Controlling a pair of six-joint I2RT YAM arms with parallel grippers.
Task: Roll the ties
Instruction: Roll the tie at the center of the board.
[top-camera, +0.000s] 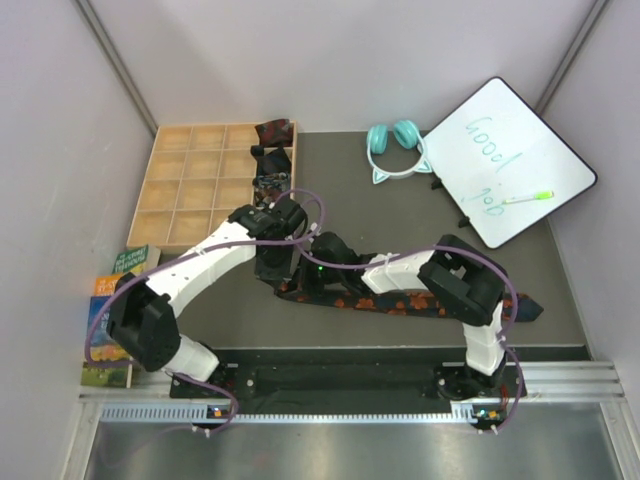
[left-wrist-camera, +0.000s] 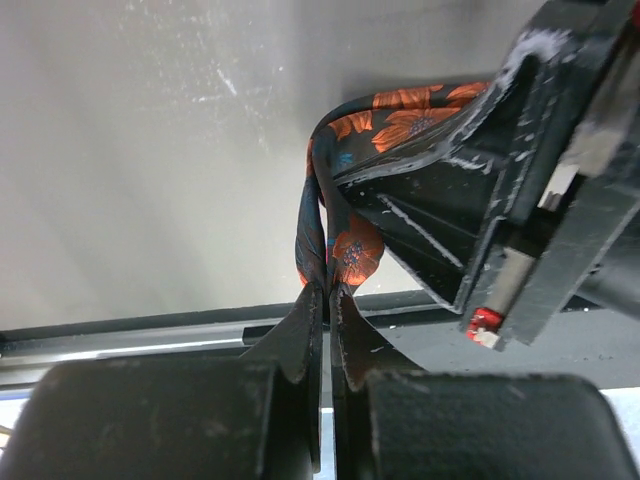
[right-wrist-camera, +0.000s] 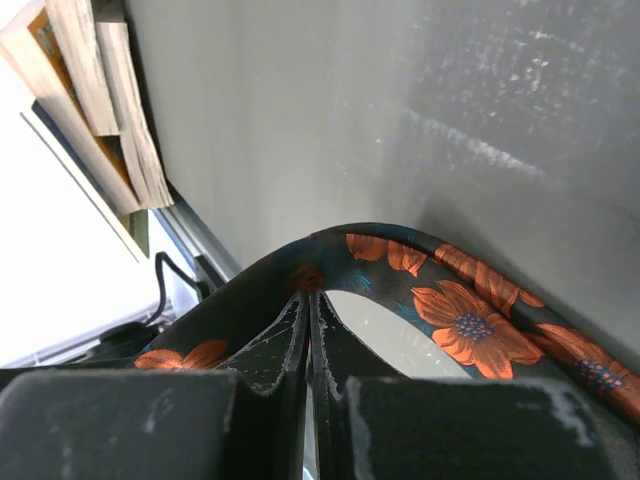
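The dark table (top-camera: 400, 225) carries a wooden compartment tray (top-camera: 200, 185) at its far left and a tilted whiteboard (top-camera: 505, 160) at its far right. Both arms reach in to meet near the table's middle, just in front of the tray.

The floral tie (top-camera: 400, 302), black with orange-red blossoms, lies stretched along the near part of the table. It runs from beyond the right arm's elbow leftward to the point where the two grippers meet.

The left gripper (left-wrist-camera: 327, 292) has its fingers pressed together on a doubled fold of this tie, which stands up from the fingertips and curves over toward the right gripper's body. The right gripper (right-wrist-camera: 308, 297) is likewise closed to a sliver, nipping the tie's edge, and the fabric arches across its tips clear of the surface.

Three small rolled ties (top-camera: 273, 158), one dark red, sit in a line at the tray's right edge. Teal headphones (top-camera: 395, 145) rest beside the whiteboard, books (top-camera: 128, 262) lie off the table's left edge, and a green marker (top-camera: 527, 197) lies on the whiteboard.
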